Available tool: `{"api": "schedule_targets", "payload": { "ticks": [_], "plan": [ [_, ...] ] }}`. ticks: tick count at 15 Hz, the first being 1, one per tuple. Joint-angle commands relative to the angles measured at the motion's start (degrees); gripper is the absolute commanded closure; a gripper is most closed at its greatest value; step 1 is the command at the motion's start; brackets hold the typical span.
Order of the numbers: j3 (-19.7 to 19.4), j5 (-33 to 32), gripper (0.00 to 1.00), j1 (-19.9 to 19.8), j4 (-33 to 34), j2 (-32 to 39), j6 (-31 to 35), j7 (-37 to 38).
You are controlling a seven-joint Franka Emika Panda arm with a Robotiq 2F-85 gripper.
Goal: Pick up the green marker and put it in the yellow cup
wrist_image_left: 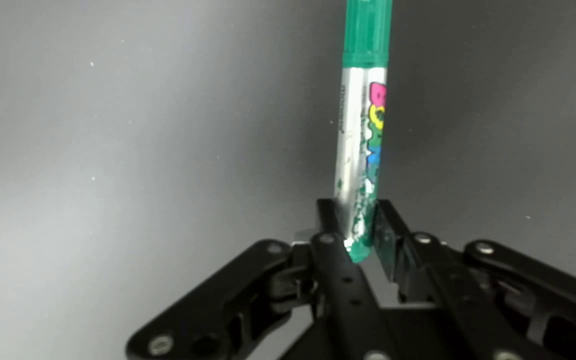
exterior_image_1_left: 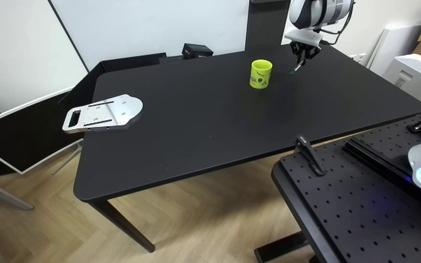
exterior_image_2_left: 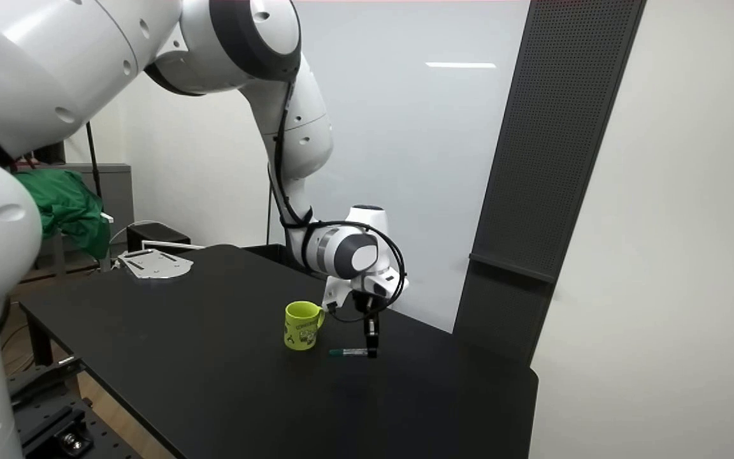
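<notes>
Nearest the wrist camera, the Robotiq gripper [wrist_image_left: 355,225] had its jaws clamped on the barrel end of the green marker [wrist_image_left: 362,130], whose green cap [wrist_image_left: 367,35] pointed away from them. In both exterior views the marker was near the yellow mug [exterior_image_2_left: 301,326], apart from it; it was held clear of the black table [exterior_image_1_left: 181,128]. The mug stood upright there, its handle [exterior_image_2_left: 323,315] showing in an exterior view. A flat silver plate [exterior_image_1_left: 119,111] with a slotted grip overhung the table's edge.
</notes>
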Motion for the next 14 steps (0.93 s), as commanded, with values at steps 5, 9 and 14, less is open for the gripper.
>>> {"api": "schedule_targets", "payload": {
  "ticks": [5, 9, 14],
  "plan": [
    [-9.83, -7.51, 0.94, 11.66, -6.45, -7.88, 11.43, 0.81],
    [-15.71, -7.08, 0.94, 19.31, -10.53, -9.01, 19.26, -0.66],
    [-20.38, -1.08, 0.94, 27.91, -15.87, -8.90, 27.67, -6.69]
  ]
}}
